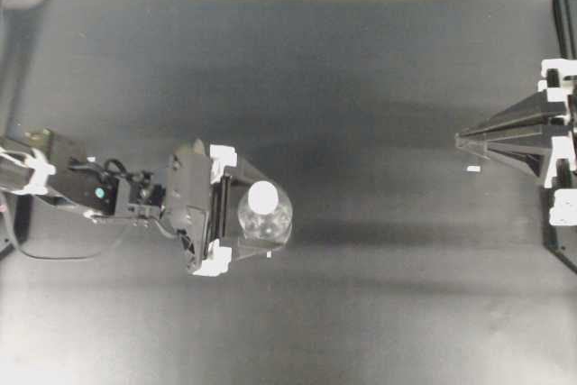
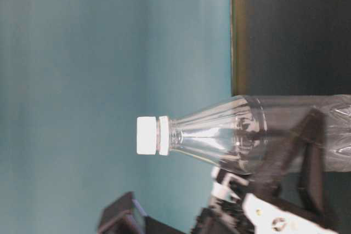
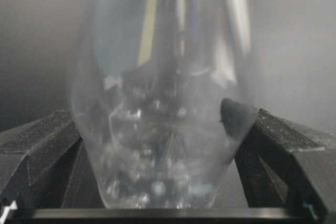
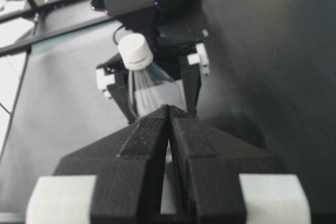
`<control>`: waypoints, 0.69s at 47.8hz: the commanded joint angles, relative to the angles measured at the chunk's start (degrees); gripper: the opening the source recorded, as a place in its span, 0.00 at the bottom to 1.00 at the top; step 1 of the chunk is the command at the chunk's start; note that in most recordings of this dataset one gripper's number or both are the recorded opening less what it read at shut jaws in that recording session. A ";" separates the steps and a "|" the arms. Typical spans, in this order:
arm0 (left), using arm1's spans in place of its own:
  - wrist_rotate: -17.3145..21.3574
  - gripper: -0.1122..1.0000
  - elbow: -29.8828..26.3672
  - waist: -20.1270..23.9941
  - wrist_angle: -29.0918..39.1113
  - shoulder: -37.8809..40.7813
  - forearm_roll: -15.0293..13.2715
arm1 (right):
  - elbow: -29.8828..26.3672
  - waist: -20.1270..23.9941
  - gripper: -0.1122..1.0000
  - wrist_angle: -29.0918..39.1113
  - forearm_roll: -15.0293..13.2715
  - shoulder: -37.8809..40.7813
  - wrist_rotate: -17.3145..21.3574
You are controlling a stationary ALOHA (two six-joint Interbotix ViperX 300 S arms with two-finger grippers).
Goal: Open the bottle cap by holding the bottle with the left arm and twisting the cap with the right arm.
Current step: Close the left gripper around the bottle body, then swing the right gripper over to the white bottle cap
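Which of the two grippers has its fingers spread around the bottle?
The left gripper: its fingers flank the bottle. The right gripper sits far off, fingers pressed together.

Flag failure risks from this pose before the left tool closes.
1. The left tool is wide open around the upright bottle; an off-centre close could tip it.
2. The clear body is glossy and rounded, so it may spin in the grip.
3. The right tool is shut and far from the bottle cap.

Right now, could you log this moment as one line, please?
left gripper: open around bottle | cap: on | right gripper: shut, away
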 commanded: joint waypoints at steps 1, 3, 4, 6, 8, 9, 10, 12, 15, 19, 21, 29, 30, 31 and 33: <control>-0.35 0.97 -0.26 -0.18 -0.44 1.05 0.18 | -1.67 0.26 0.10 -0.26 0.00 1.05 0.70; -0.35 0.97 -0.26 -0.26 -0.53 1.41 0.26 | -1.76 0.26 0.10 -0.26 0.09 1.41 0.70; -0.35 0.97 -0.26 -0.26 -0.53 1.49 0.18 | -1.85 0.35 0.10 -0.18 0.09 1.58 0.70; -0.35 0.96 -0.26 -0.18 -0.53 1.49 0.26 | -2.02 0.44 0.10 -0.09 0.09 1.93 0.70; -0.35 0.96 -0.18 -0.26 -0.53 1.41 0.26 | -2.29 0.53 0.10 0.09 0.09 2.11 0.70; -0.35 0.96 -0.26 -0.26 -0.53 1.41 0.18 | -2.46 0.62 0.10 0.35 0.09 2.29 0.70; -0.35 0.95 -0.26 -0.26 -0.62 1.41 0.18 | -2.55 0.70 0.10 0.53 0.09 2.37 0.70; -0.35 0.95 -0.26 -0.35 -0.88 1.41 0.18 | -2.99 1.05 0.10 1.32 0.09 2.64 0.70; 0.09 0.93 -0.26 -0.62 -1.23 1.41 0.26 | -4.31 1.67 0.10 4.04 0.09 3.52 0.70; 0.62 0.86 -0.18 -0.88 -1.14 1.41 0.26 | -7.12 3.08 0.10 10.72 0.26 5.89 0.79; 0.70 0.82 -0.18 -0.88 -1.05 1.41 0.26 | -9.23 3.87 0.10 15.03 0.53 7.73 0.79; 0.88 0.82 0.09 -0.97 -1.05 1.41 0.26 | -19.69 6.24 0.10 29.09 1.49 16.52 0.79; 0.88 0.82 0.09 -0.97 -1.05 1.41 0.26 | -20.92 6.33 0.10 30.50 1.58 17.49 0.79; 0.88 0.82 0.09 -0.97 -1.05 1.41 0.26 | -22.24 6.42 0.10 31.73 1.67 18.37 0.79; 0.88 0.82 0.09 -0.88 -1.05 1.41 0.26 | -24.79 6.42 0.11 33.93 1.76 20.30 0.79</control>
